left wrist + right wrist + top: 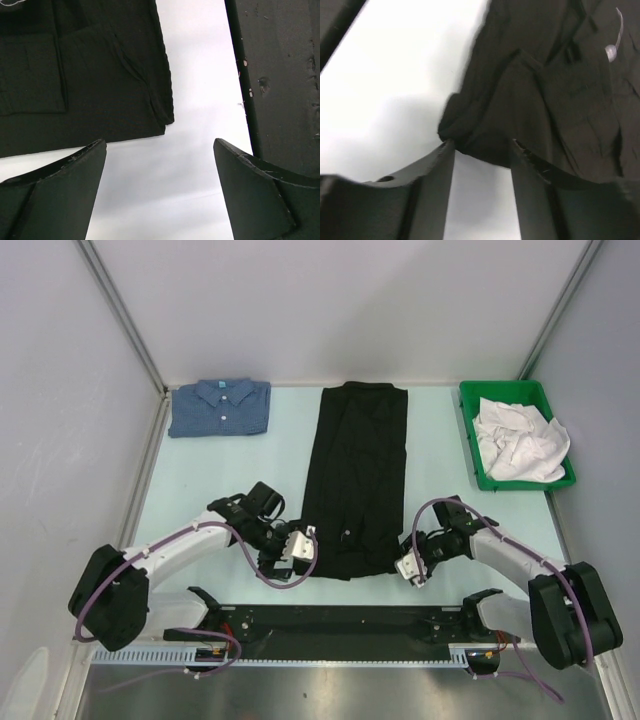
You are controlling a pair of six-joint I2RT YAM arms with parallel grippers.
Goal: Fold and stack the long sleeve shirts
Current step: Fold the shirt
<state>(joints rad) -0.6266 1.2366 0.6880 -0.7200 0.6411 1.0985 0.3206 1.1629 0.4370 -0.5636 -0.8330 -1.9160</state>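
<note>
Top external view: left claw wide open, empty, at 7 o'clock of the black shirt; right claw half closed around its 5 o'clock corner, grip unclear.

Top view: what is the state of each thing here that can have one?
black shirt: folded into a long strip, lying flat.
blue shirt: folded, lying at the far left.
green bin: holds crumpled white cloth.
left tool: open, empty, beside the black shirt's near corner.
right tool: fingers around the black shirt's other near corner; grip unclear.
</note>
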